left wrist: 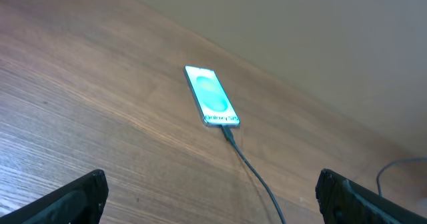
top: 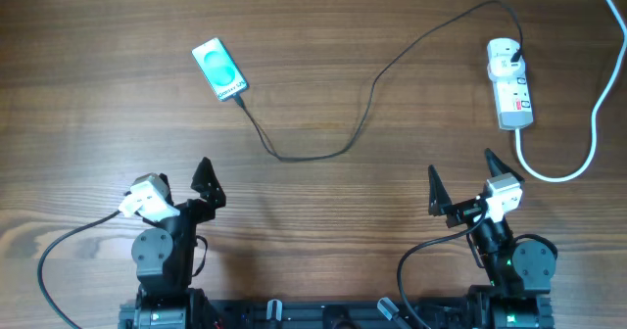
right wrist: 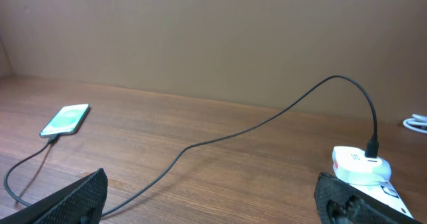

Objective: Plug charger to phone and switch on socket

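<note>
Few words or numbers can be read here. The phone (top: 219, 70) has a thin line of dark writing near the cable end of its green screen, and it reads "Galaxy S25". The socket (top: 510, 82) has little red marks, too tiny to read.

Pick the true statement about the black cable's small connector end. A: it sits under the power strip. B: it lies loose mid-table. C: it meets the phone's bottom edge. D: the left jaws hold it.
C: the left wrist view shows the charger running straight into the short edge of the phone.
</note>
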{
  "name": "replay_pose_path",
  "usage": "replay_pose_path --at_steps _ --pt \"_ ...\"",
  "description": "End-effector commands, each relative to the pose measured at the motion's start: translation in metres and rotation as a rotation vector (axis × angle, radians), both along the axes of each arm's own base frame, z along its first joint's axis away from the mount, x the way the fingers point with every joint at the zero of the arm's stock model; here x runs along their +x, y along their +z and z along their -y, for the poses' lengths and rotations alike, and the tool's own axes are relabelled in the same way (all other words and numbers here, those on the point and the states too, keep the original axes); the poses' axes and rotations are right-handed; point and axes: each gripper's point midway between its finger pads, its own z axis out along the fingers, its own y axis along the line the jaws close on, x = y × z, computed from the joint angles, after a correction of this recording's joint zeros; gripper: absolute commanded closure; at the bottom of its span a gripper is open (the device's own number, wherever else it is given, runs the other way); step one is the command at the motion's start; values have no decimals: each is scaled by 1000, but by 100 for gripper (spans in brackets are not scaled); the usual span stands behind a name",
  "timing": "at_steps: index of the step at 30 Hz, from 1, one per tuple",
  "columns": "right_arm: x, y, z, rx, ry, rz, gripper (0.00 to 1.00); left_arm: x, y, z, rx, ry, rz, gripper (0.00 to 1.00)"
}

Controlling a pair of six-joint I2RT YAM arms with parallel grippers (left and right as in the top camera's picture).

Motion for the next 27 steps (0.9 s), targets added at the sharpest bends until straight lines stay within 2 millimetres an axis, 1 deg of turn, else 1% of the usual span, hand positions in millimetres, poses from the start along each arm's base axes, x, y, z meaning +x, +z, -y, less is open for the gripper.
replay_pose_path --at_steps 1,3,5,7,11,13,27 --pt "-1 2 0 1 1 10 0 -2 16 -5 56 15 70 0" --pt "-1 2 0 1 1 10 0 -3 23 -4 61 12 102 0" --pt "-1 2 0 1 1 10 0 -4 29 0 107 -18 126 0" --pt "-1 2 0 1 1 10 0 -4 29 0 115 -20 125 0" --pt "-1 2 0 1 1 10 0 -4 29 6 264 -70 119 0" --pt "-1 2 0 1 1 10 0 -4 29 6 302 -75 117 0" --pt "-1 2 0 1 1 10 0 -4 29 6 303 -75 118 0"
